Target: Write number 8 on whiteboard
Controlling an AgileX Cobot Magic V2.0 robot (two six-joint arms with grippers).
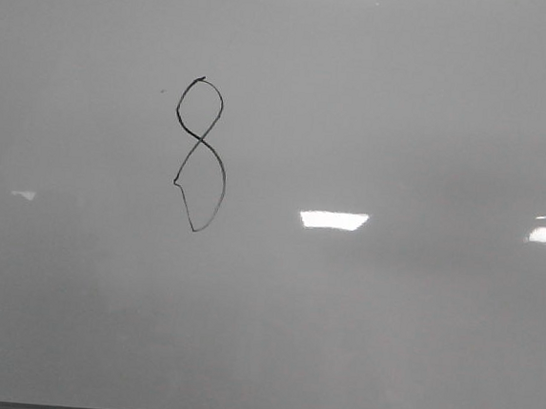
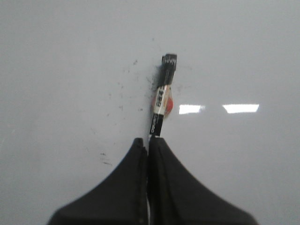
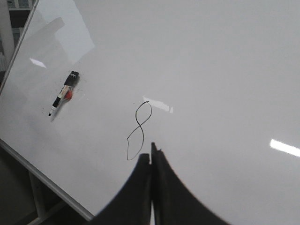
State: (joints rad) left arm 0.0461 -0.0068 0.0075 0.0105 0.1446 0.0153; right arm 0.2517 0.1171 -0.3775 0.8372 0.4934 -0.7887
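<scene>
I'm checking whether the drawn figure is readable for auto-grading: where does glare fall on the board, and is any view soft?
Front view: bright rectangular reflections sit on the whiteboard to the side of the number 8, not over it; its line is crisp. Right wrist view: a small glare streak lies just beside the figure's upper loop. Left wrist view: the marker and its label look blurred.

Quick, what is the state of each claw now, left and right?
Left claw: shut, with nothing held; the marker lies on the whiteboard beyond its tips.
Right claw: shut, holding nothing.
</scene>
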